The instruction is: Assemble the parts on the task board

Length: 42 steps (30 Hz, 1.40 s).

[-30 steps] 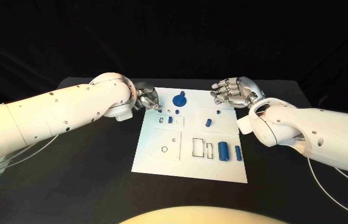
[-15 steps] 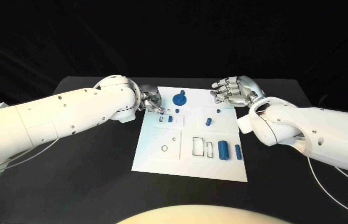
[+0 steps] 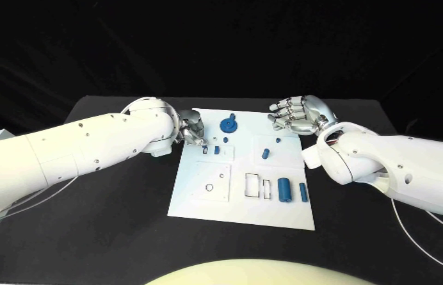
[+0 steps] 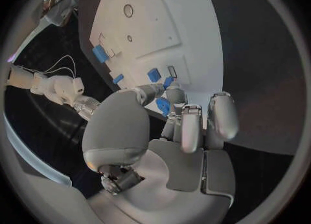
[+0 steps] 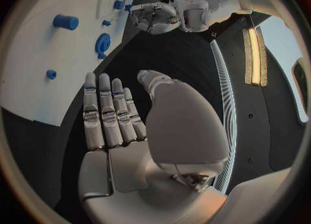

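Observation:
The white task board (image 3: pixel 242 205) lies mid-table. My left hand (image 3: pixel 192 130) hovers over the board's far left corner and pinches a small blue part (image 4: pixel 163 106) between thumb and fingers, just above an empty slot beside a standing small blue part (image 3: pixel 216 150). A blue round part (image 3: pixel 229 128) sits at the far edge, a small blue peg (image 3: pixel 265 155) stands near the middle, and a blue cylinder (image 3: pixel 284 190) and blue bar (image 3: pixel 303 193) lie at the near right. My right hand (image 3: pixel 296 117) hangs at the board's far right corner, fingers straight, holding nothing.
The black table (image 3: pixel 102 227) surrounds the board. Empty rectangular recesses (image 3: pixel 252 186) and a small round hole (image 3: pixel 209 189) mark the board's near half. In the right wrist view the blue cylinder (image 5: pixel 65 22) and round part (image 5: pixel 102 44) lie beyond my fingers.
My left hand has moved only slightly, down toward the board's far left slot. The right hand has barely moved.

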Tool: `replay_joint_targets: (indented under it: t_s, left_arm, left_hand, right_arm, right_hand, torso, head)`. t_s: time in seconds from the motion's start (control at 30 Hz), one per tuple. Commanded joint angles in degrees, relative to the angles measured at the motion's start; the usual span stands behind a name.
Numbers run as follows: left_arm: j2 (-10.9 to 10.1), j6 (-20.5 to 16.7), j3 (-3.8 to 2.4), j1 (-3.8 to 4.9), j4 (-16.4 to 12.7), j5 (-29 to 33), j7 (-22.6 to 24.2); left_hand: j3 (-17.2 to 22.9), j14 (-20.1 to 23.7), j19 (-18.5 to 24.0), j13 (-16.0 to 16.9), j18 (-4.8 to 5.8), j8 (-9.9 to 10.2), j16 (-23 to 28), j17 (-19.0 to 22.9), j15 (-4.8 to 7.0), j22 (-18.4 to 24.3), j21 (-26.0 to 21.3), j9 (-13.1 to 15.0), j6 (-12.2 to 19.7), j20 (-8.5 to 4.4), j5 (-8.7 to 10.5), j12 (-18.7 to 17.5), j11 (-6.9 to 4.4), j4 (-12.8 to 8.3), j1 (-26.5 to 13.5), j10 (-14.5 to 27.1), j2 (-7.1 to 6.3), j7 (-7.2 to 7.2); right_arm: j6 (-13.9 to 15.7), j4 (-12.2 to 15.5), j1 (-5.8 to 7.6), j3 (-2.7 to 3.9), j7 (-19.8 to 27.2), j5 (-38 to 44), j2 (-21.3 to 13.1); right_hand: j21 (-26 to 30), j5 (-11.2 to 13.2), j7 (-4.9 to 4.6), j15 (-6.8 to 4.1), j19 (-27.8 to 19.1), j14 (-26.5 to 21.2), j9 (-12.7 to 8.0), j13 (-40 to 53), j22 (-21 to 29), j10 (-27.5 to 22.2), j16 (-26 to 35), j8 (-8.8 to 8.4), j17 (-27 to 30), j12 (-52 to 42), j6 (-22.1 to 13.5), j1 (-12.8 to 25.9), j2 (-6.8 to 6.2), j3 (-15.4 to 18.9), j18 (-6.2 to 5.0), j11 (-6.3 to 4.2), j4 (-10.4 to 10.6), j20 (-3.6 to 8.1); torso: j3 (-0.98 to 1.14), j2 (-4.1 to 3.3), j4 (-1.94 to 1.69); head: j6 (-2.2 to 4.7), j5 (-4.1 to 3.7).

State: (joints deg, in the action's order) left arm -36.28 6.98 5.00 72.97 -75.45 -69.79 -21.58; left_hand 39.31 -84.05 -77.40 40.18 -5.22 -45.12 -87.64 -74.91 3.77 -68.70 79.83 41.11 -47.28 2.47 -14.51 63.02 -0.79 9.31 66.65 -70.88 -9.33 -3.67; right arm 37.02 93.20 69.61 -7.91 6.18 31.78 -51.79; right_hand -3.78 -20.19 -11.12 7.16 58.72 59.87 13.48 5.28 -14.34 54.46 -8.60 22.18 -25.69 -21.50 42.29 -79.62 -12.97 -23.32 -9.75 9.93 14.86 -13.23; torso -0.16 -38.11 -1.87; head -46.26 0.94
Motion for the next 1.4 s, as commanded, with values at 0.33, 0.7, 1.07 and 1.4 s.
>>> replay_joint_targets:
  t_s: [0.33,0.7,1.07,1.4]
  left_arm:
    - [0.17,2.90,-0.02,-0.11,0.23,1.99,0.10]
    - [0.25,3.18,-0.02,-0.15,0.12,2.37,0.00]
    - [0.40,2.93,-0.02,-0.16,0.58,2.12,0.08]
    - [0.60,3.69,0.08,-0.24,0.73,2.12,0.02]
  left_hand:
    - [9.96,-4.69,-0.40,-0.01,0.69,-0.04,-0.28,-10.50,0.24,-0.03,0.27,0.01,-0.42,-0.02,-0.32,0.10,0.00,-9.63,0.33,-0.36,0.40,0.05]
    - [9.96,-4.69,-0.40,-0.01,0.69,-0.04,-0.28,-10.50,0.24,-0.03,0.27,0.01,-0.42,-0.02,-0.32,0.10,0.00,-9.63,0.33,-0.36,0.40,0.05]
    - [10.06,-4.68,-0.34,-0.06,0.67,0.05,-0.27,-10.48,0.23,0.06,0.24,-0.04,-0.47,-0.02,-0.26,0.04,0.00,-9.63,0.28,-0.38,0.36,0.03]
    - [10.06,-4.68,-0.34,-0.06,0.67,0.05,-0.27,-10.48,0.23,0.06,0.24,-0.04,-0.47,-0.02,-0.26,0.04,0.00,-9.63,0.28,-0.38,0.36,0.03]
  right_arm:
    - [-0.71,0.05,-0.04,0.01,0.86,0.63,0.08]
    - [-0.77,0.01,-0.04,0.01,0.91,0.63,0.15]
    - [-0.78,0.04,-0.04,0.01,0.91,0.63,0.08]
    - [-0.87,0.00,-0.04,0.01,0.87,0.63,0.07]
  right_hand:
    - [0.02,-0.29,-2.70,0.05,0.00,0.09,-0.06,-0.12,0.13,-0.32,0.25,0.23,0.06,-0.02,-0.21,0.32,0.33,0.01,-0.77,0.10,-0.28,-0.09]
    - [0.01,-0.37,-2.70,0.04,0.02,0.10,-0.07,-0.17,0.22,-0.33,0.27,0.24,0.06,-0.04,-0.21,0.29,0.34,-0.01,-0.77,0.09,-0.31,-0.09]
    - [0.01,-0.48,-2.70,0.04,0.04,0.11,-0.09,-0.20,0.28,-0.33,0.29,0.24,0.07,-0.05,-0.21,0.28,0.35,-0.03,-0.77,0.10,-0.33,-0.09]
    - [0.01,-0.48,-2.70,0.04,0.04,0.11,-0.09,-0.20,0.28,-0.33,0.29,0.24,0.07,-0.05,-0.21,0.28,0.35,-0.03,-0.77,0.10,-0.33,-0.09]
  torso:
    - [-0.06,0.05,-0.07]
    - [0.00,0.02,0.01]
    - [0.03,0.01,0.01]
    - [-0.03,0.01,0.02]
  head:
    - [-0.08,0.12]
    - [-0.02,0.20]
    - [-0.05,0.22]
    - [-0.14,0.12]
